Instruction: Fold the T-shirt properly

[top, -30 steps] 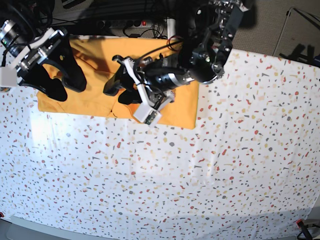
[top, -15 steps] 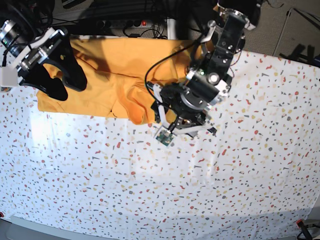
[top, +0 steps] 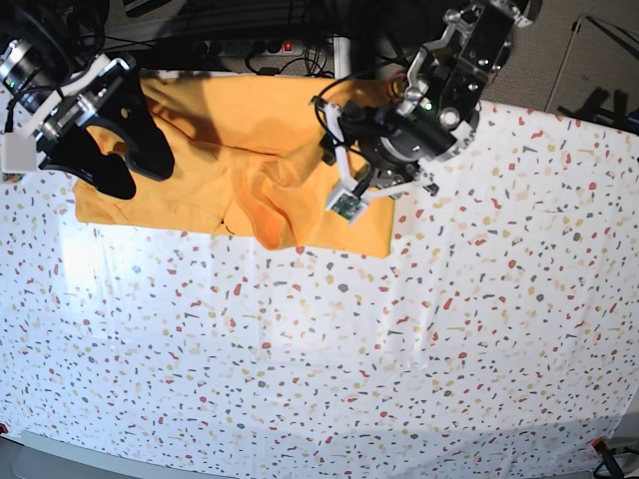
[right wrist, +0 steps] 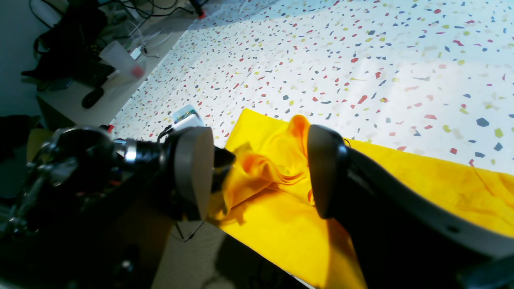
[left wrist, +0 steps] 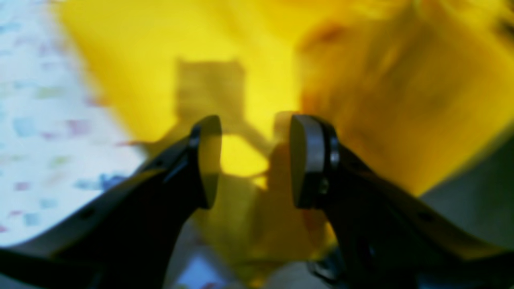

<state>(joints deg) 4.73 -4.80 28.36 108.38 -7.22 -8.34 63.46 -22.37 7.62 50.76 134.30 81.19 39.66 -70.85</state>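
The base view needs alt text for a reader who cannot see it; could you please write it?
A mustard T-shirt lies bunched at the far edge of a speckled tablecloth. The left tool hovers over its right part, and the right tool, open, over its left end.

- You see a T-shirt (top: pixel 215 150) at the top of the base view. It is plain orange-yellow.
- The tablecloth (top: pixel 329 359) is white with small red, yellow and grey specks.
- Both grippers are black: left gripper (left wrist: pixel 255 160), right gripper (right wrist: pixel 261 172).
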